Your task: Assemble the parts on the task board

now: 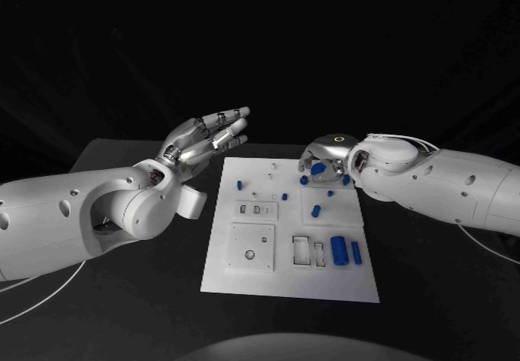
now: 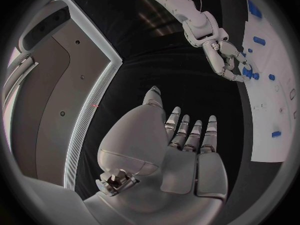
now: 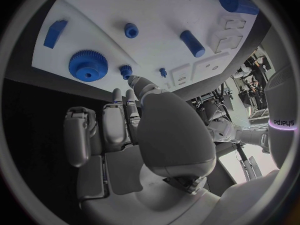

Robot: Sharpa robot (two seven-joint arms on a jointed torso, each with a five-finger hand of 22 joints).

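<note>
Hovering open-fingered, left robot hand (image 1: pixel 208 135); right robot hand (image 1: pixel 325 156) curled empty over task board (image 1: pixel 291 282).

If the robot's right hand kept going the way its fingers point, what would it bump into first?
Probably the small blue peg just past the right hand's fingertips, with the big blue gear beside it on the white task board. Depth is hard to judge, so it might touch the board first.

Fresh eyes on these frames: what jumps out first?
The white task board in the middle of the black table, dotted with small blue parts. The right hand hovers over its far end, near the blue gear. The left hand is raised beside the board's far left corner, fingers straight, holding nothing.
</note>
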